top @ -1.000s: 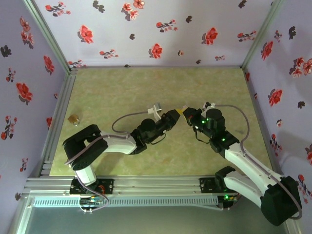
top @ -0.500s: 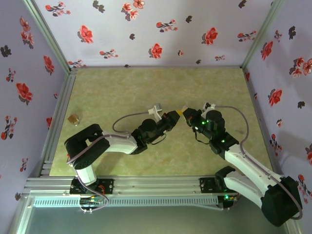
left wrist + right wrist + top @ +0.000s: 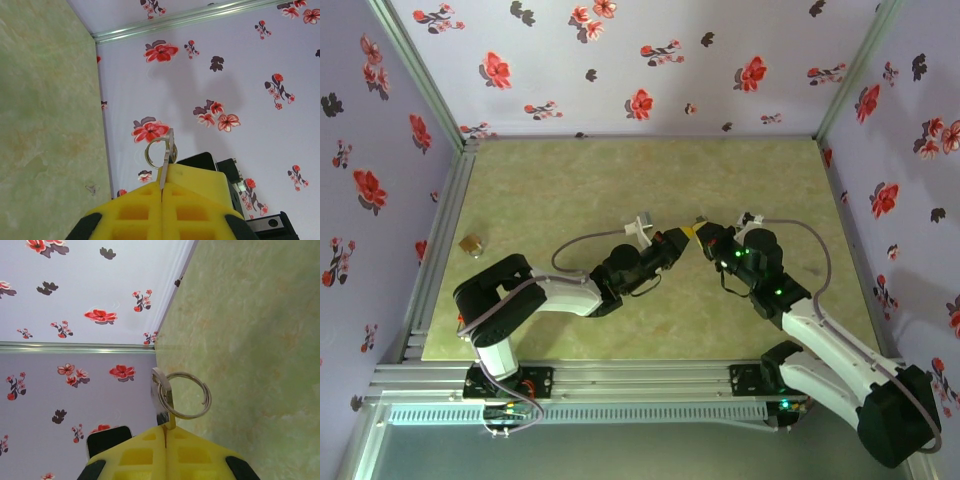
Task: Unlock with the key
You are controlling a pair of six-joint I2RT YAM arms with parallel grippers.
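The walls (image 3: 620,60) were pale lilac, scattered with red flowers and small dark brown sprigs. The table (image 3: 580,180) was a mottled, marbled yellowish green, edged by a silvery metal frame (image 3: 438,260). The left arm (image 3: 555,292) and the right arm (image 3: 830,345) were glossy black with white shells, and tiny green lights glowed on the right one. The left gripper (image 3: 162,186) and the right gripper (image 3: 166,431) had bright yellow fingers moulded in a grid of square pockets, with black behind. The key (image 3: 160,385) and its ring (image 3: 206,390) gleamed silver. The padlock (image 3: 471,243) looked brassy gold.
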